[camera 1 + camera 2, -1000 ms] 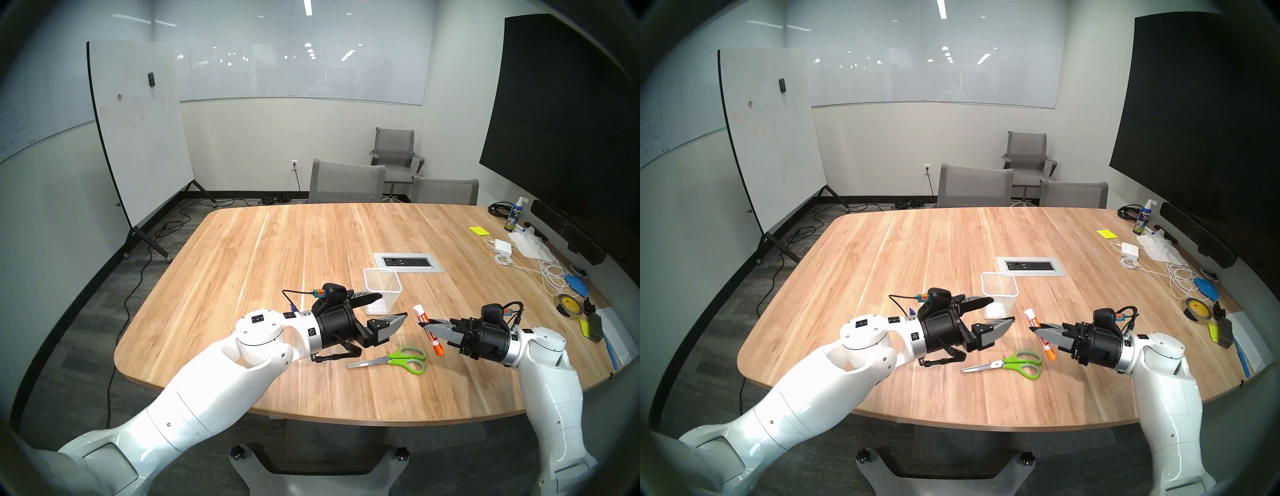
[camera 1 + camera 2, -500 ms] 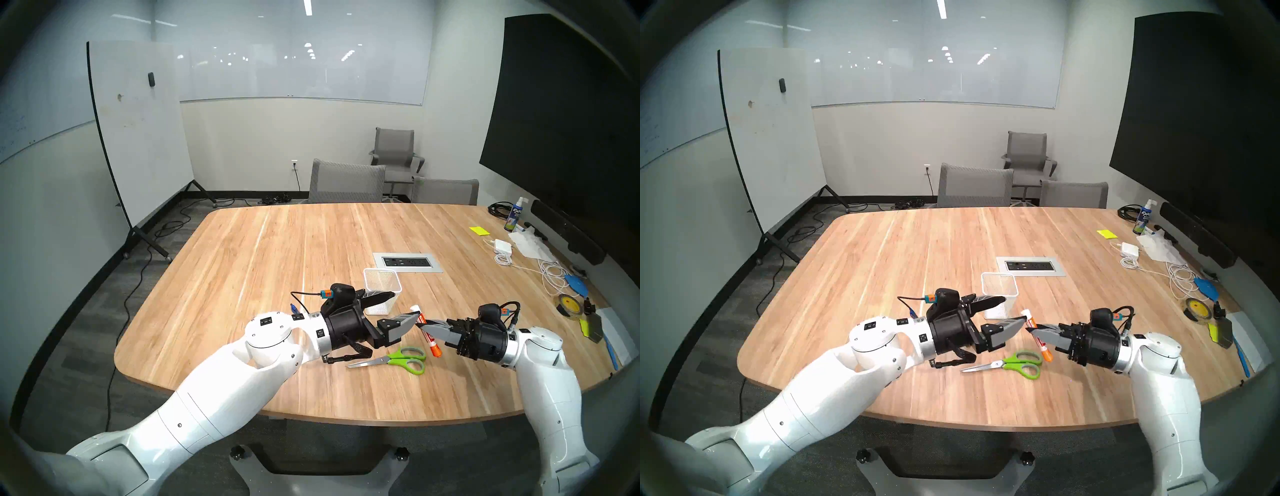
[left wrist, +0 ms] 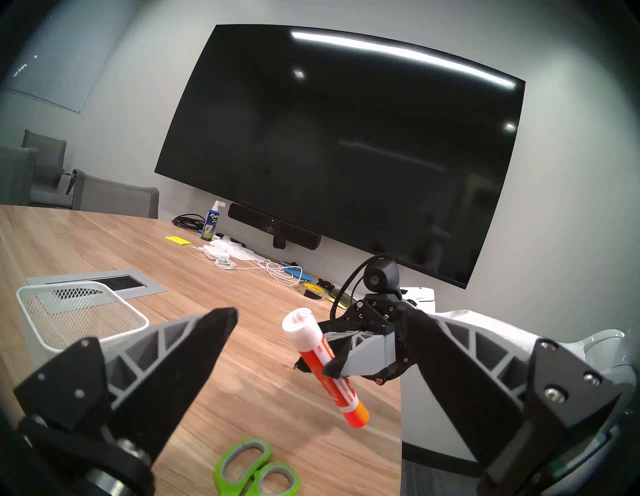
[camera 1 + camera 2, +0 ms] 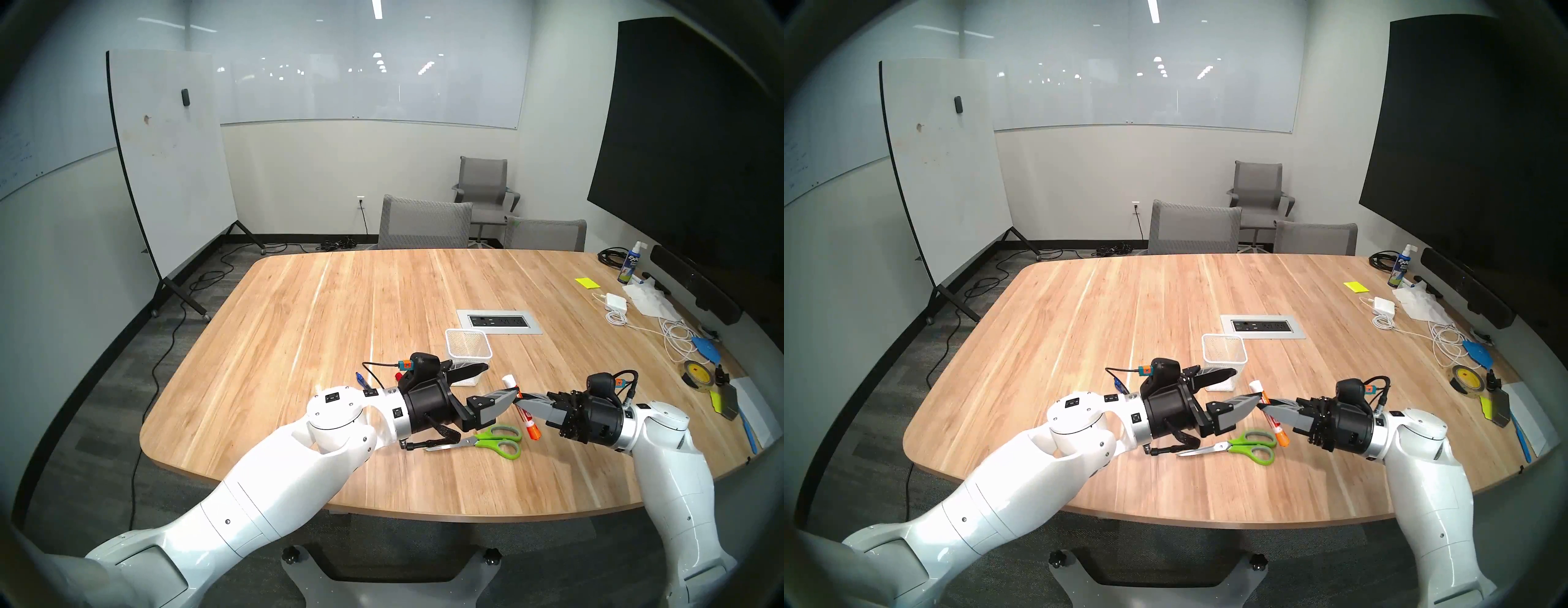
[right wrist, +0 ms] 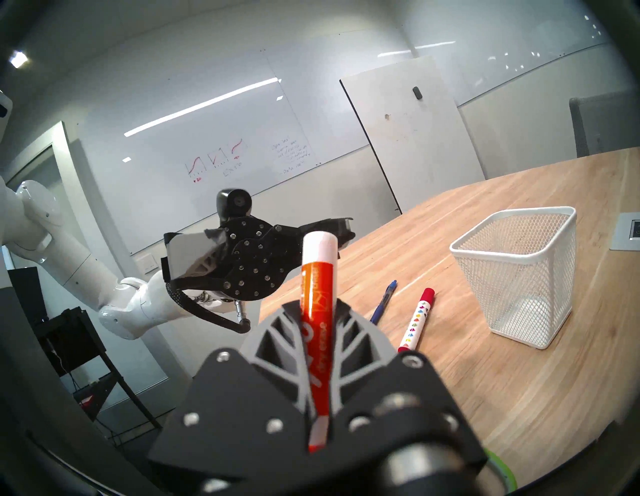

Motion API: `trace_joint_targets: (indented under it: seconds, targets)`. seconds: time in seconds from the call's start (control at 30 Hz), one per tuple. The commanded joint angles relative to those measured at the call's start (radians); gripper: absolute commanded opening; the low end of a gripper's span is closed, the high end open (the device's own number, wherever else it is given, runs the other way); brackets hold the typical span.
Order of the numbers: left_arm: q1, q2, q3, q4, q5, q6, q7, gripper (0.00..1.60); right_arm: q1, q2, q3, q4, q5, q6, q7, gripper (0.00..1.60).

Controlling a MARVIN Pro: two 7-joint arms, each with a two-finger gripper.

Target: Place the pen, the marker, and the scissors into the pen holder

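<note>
My right gripper (image 4: 521, 397) is shut on an orange marker (image 4: 528, 418) and holds it tilted above the table, white cap up. My left gripper (image 4: 499, 381) is open, and in the left wrist view the marker (image 3: 325, 367) stands between its fingers, touching neither. The white mesh pen holder (image 4: 469, 344) stands empty just behind the left gripper. The green-handled scissors (image 4: 496, 441) lie flat below both grippers. The blue pen (image 5: 383, 306) and a white marker with red ends (image 5: 417, 320) lie side by side left of the holder (image 5: 519, 277).
A grey power outlet panel (image 4: 499, 321) is set into the table behind the holder. Cables, a charger, tape rolls and a spray bottle (image 4: 631, 267) crowd the table's right edge. Grey chairs stand at the far side.
My left arm has moved right, bringing its open fingers around the marker's upper part. My right gripper has shifted slightly left with the marker.
</note>
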Motion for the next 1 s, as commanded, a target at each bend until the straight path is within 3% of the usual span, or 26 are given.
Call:
trace_joint_targets:
  seconds: [0.0,0.73,0.77,0.8,0.83,0.97]
  targets:
    - [-0.012,-0.02,-0.002,-0.004,-0.005,-0.013,-0.007,1.6,-0.014,0.024,0.005,-0.038,0.053,0.004,0.001,0.0]
    - [-0.031,-0.024,0.021,0.007,0.013,-0.017,-0.027,1.6,-0.021,0.043,-0.017,-0.049,0.1,0.008,0.001,0.0]
    - [-0.032,-0.024,0.022,0.007,0.014,-0.017,-0.027,1.55,-0.022,0.045,-0.019,-0.048,0.102,0.009,0.001,0.0]
    - [-0.032,-0.024,0.023,0.007,0.014,-0.017,-0.026,1.24,-0.022,0.046,-0.02,-0.048,0.103,0.009,0.001,0.0]
    - [-0.033,-0.024,0.023,0.007,0.015,-0.018,-0.026,1.1,-0.022,0.048,-0.021,-0.048,0.105,0.009,0.001,0.0]
    - [-0.034,-0.025,0.025,0.008,0.02,-0.019,-0.027,1.02,-0.023,0.052,-0.026,-0.047,0.113,0.009,0.001,0.0]
